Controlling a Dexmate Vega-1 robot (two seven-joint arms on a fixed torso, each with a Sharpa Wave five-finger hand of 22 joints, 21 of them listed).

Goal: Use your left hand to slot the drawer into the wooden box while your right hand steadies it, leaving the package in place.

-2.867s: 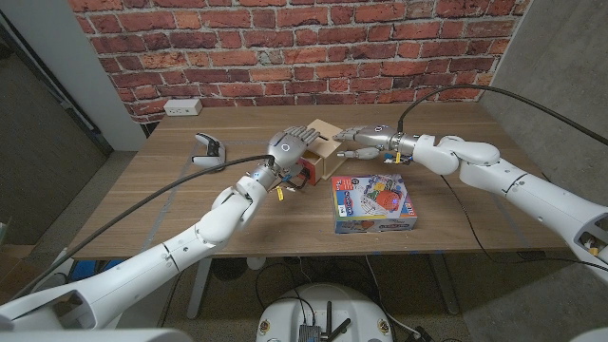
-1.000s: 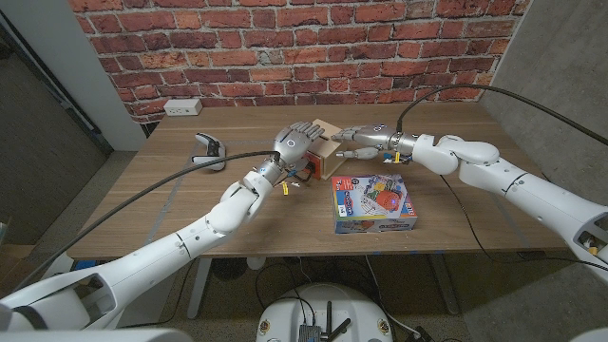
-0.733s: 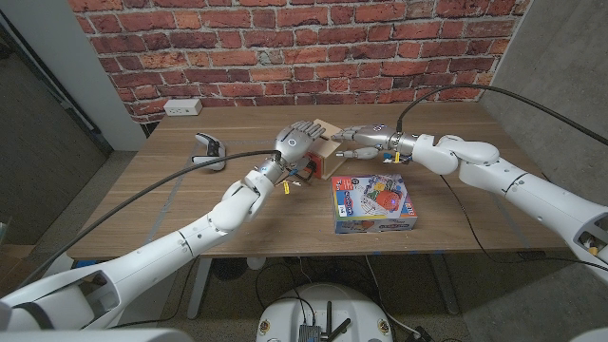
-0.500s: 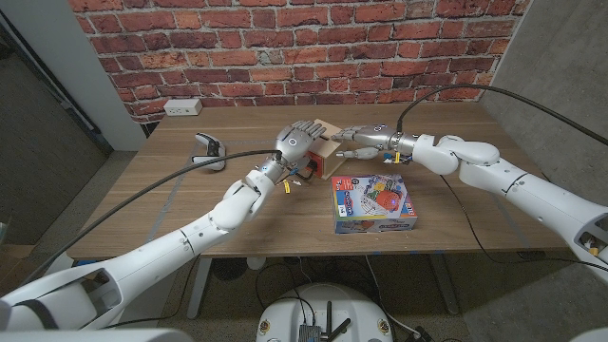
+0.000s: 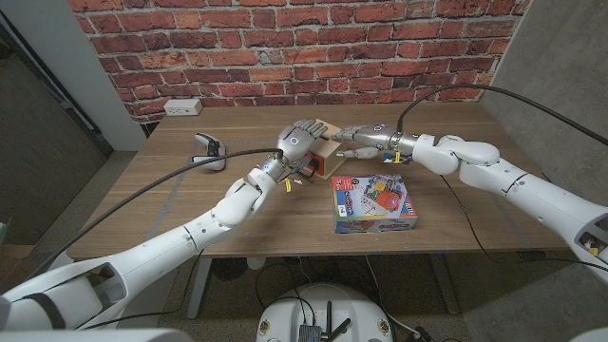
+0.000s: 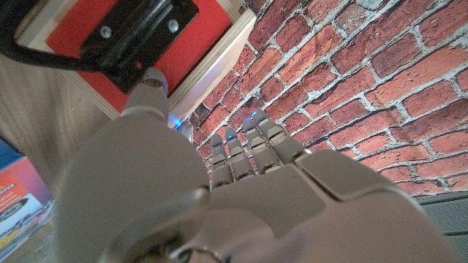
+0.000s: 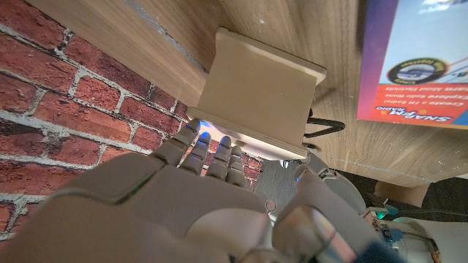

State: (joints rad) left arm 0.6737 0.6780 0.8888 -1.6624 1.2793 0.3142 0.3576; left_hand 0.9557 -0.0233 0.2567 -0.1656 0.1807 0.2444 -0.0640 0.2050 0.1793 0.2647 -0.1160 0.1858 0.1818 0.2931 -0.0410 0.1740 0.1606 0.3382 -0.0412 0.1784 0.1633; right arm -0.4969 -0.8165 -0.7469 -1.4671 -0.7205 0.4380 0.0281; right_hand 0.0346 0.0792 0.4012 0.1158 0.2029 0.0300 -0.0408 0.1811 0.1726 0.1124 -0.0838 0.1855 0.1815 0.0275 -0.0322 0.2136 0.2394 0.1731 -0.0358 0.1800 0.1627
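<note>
Moved: left hand (image 5: 298,141) has edged toward the upper right of the head frame since the earliest picture, closing against the box; the right hand (image 5: 365,139) and package sit as before.
Drawer: red-faced wooden drawer with a black handle (image 6: 126,34), just above centre of the head view, its front against the left hand's thumb tip (image 6: 151,82).
Box: pale plywood box (image 7: 261,86), plain and square-edged, standing on the brown wooden table (image 5: 190,204) between the two hands.
Package: colourful cardboard toy package (image 5: 373,202), lying flat right of centre, near the box.
Left fingers: extended side by side, holding nothing.
Right fingers: stretched out against the box's side; grip cannot be told.
Hidden: the drawer's depth in the box, behind the left hand.
</note>
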